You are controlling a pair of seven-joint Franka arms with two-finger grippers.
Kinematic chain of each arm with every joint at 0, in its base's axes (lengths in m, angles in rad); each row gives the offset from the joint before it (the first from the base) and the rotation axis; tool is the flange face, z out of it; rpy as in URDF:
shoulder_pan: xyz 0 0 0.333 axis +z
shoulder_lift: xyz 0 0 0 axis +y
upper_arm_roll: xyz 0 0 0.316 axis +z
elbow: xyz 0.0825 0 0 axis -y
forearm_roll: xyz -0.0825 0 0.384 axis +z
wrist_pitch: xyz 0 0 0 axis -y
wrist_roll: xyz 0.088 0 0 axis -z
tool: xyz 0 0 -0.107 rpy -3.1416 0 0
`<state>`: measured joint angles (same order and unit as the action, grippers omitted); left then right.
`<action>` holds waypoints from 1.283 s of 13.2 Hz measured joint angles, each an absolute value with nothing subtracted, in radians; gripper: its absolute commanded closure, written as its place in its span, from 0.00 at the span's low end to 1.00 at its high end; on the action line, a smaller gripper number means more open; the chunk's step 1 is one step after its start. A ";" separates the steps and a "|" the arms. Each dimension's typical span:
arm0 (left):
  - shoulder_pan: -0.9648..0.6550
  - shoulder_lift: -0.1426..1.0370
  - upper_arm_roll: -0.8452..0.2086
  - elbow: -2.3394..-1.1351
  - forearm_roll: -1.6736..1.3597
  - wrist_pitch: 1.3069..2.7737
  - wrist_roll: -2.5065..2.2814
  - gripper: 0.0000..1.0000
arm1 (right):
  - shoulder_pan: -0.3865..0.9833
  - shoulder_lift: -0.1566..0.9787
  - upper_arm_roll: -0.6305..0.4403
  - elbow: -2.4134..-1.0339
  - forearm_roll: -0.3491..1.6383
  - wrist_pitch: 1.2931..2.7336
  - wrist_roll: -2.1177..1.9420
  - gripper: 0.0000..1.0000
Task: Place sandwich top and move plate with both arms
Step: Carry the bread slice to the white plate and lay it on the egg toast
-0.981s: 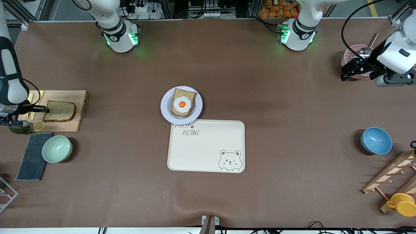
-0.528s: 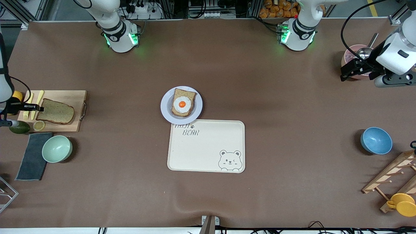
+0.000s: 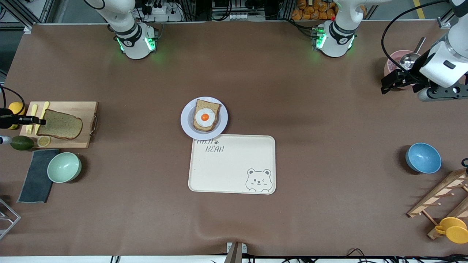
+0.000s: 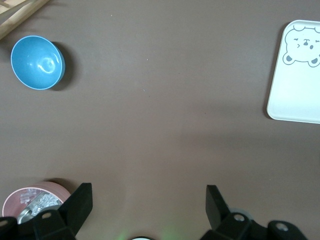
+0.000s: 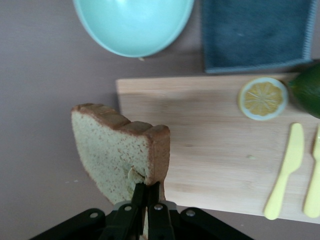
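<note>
The sandwich top (image 3: 60, 125), a plain brown bread slice, hangs tilted over the wooden cutting board (image 3: 78, 109). My right gripper (image 3: 36, 119) is shut on its crust edge. In the right wrist view the slice (image 5: 117, 150) is pinched between the shut fingers of the right gripper (image 5: 146, 186). The lavender-white plate (image 3: 184, 124) sits mid-table and bears a bread slice with a fried egg (image 3: 204, 117). My left gripper (image 3: 387, 86) is open and empty over the table beside a pink bowl (image 3: 396, 62). It also shows in the left wrist view (image 4: 148, 195).
The cream bear-print tray (image 3: 234, 164) touches the plate on the side nearer the camera. A green bowl (image 3: 64, 167), a dark cloth (image 3: 36, 175), a lemon half (image 3: 44, 141), an avocado (image 3: 22, 143) and yellow cutlery (image 3: 34, 113) lie around the board. A blue bowl (image 3: 423, 157) and a wooden rack (image 3: 442, 197) stand at the left arm's end.
My right gripper has lifted the bread slice off the board and drawn it toward the table's end; the slice now tilts. My left gripper has barely moved.
</note>
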<state>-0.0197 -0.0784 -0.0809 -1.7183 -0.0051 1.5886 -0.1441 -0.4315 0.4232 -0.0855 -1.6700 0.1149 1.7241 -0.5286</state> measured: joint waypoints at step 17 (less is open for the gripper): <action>0.009 -0.081 -0.078 -1.809 -0.005 1.617 -0.144 0.00 | 0.166 0.390 -0.076 -1.762 0.527 1.677 -0.332 1.00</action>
<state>0.0090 -0.0806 -0.0778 -1.8090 -0.0051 1.6167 -0.1441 0.1660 0.3896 -0.0762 -1.7621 0.5270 1.6767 -0.3316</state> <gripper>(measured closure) 0.000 0.943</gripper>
